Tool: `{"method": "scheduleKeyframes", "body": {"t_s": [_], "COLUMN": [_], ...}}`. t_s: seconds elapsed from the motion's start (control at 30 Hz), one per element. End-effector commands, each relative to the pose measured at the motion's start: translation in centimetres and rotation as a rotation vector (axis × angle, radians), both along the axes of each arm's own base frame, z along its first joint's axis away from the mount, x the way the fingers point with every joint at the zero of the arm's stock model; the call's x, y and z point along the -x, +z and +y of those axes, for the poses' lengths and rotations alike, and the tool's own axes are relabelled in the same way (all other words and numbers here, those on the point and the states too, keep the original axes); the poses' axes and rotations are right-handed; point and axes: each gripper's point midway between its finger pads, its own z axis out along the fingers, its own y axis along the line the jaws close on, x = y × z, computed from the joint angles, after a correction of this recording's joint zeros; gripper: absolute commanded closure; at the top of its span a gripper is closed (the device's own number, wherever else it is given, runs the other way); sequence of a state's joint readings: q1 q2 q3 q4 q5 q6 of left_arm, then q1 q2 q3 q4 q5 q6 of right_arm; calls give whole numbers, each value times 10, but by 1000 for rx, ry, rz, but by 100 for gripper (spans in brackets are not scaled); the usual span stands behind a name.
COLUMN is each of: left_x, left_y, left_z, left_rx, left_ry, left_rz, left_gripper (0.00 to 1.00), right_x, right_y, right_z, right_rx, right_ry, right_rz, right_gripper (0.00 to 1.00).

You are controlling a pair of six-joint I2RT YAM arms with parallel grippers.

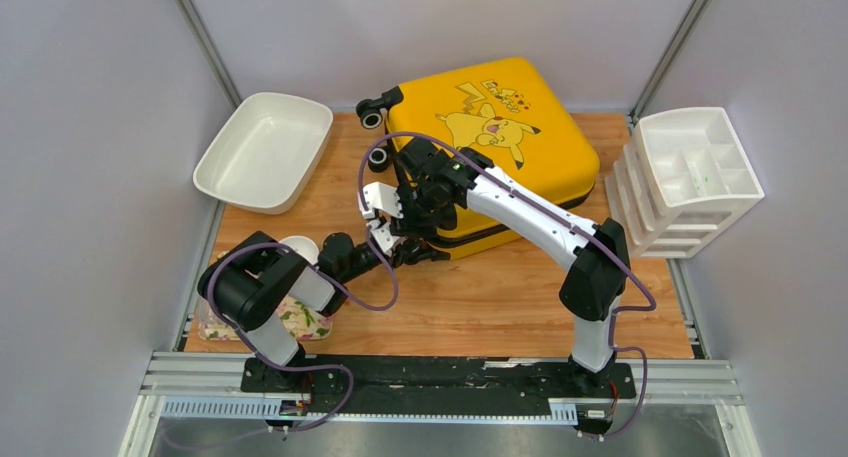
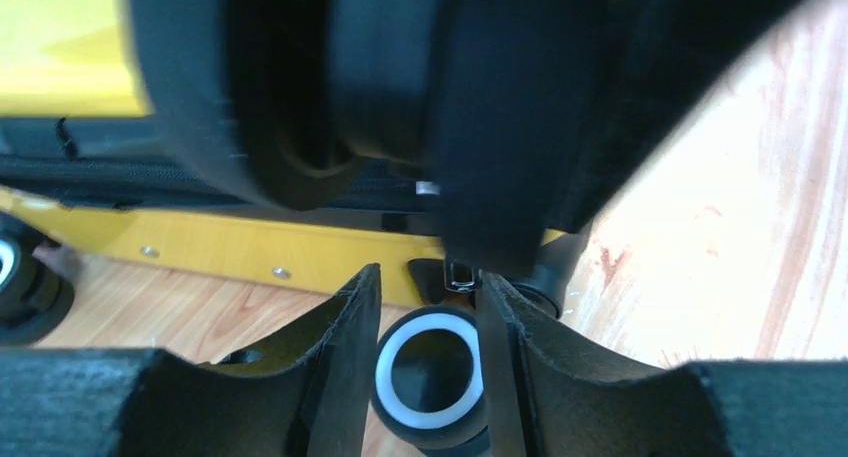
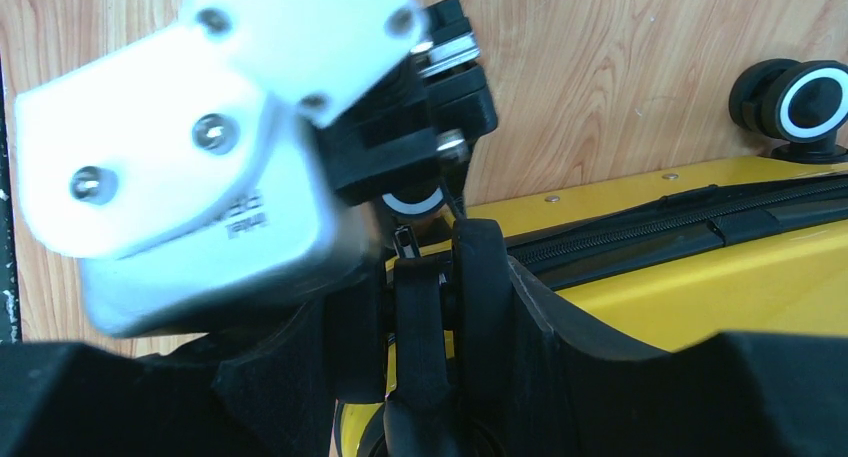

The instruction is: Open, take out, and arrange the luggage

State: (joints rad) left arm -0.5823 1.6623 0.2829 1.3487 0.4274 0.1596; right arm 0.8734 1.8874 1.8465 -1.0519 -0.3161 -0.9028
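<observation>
Fingers (image 2: 350,327) of the left gripper (image 2: 425,287) are standing spread around the luggage (image 1: 500,127) zipper pull (image 2: 462,272), lower centre; the right gripper (image 3: 420,277) is seemingly gripping a wide black part at the suitcase's corner. Centring before closing is advisable.

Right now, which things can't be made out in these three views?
- Top view: the zipper pull, hidden under both wrists at the near corner of the suitcase.
- Left wrist view: most of the suitcase's side, behind the blurred black bulk of the right claw.
- Right wrist view: whether the right claw pinches anything; the blurred white housing of the left claw crowds it.
- Top view: the floral item, mostly under the left arm.
</observation>
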Motion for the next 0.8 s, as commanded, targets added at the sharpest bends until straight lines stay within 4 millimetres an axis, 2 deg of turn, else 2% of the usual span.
{"method": "scheduleKeyframes", "body": {"t_s": [0.0,0.2,0.33,0.47,0.77], "left_x": [-18,-22,-15,0,9], "left_y": [103,104,103,99,106], "left_z": [8,4,-2,-4,-5], "left_rx": [293,311,309,287,248], "left_ry": [112,108,60,-1,-37], "left_rz": [-228,-210,-200,-206,-294], "left_gripper": [51,58,59,60,64], "right_x": [18,20,20,19,19], "right_y": [30,25,24,25,24], "right_z": [29,29,28,27,28], "right_rx": [-146,-136,-132,-130,-135], "right_ry": [6,7,8,4,-11], "right_rz": [20,31,30,24,33], "right_gripper": [100,100,100,100,100]}}
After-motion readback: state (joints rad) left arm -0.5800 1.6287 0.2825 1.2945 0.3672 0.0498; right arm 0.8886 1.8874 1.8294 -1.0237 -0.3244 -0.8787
